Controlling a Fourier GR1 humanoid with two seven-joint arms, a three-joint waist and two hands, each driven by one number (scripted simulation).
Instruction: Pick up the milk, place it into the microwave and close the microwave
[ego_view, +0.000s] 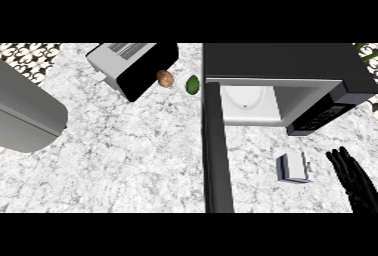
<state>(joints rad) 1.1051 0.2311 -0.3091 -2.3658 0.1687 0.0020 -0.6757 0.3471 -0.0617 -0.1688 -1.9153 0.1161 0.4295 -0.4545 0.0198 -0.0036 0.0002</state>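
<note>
Step in hand: the reach for the milk. Nothing is grasped yet, so I judge the task barely begun.
Milk: the small white and blue-grey milk carton (293, 167) stands on the white speckled marble counter (125, 165), in front of the microwave's opening and to the right of its door.
Right hand: the black right hand (356, 179) shows at the lower right, just beside the carton but apart from it. Its fingers are straight, close together and hold nothing.
Left hand: it shows nowhere in the view.
Microwave: the dark boxy microwave (295, 60) sits at the back right. Its long dark door (216, 150) is swung open towards the robot, and the white round turntable plate (244, 99) inside is bare.
Grasp advice: approach from the right at the carton's middle, part thumb from fingers first, then curl round 2 opposite faces. A narrow carton will likely tip if nudged near its top.
Path advice: lift clear of the counter, then carry the carton back and left into the cavity, keeping right of the door and left of the black control panel (321, 116).
Closing: the door needs a push from its left side, so the left hand can do it without crossing over.
Bystanders: the silver and black toaster (122, 57), brown potato (165, 78) and green fruit (192, 85) lie left of the door, out of the way.
</note>
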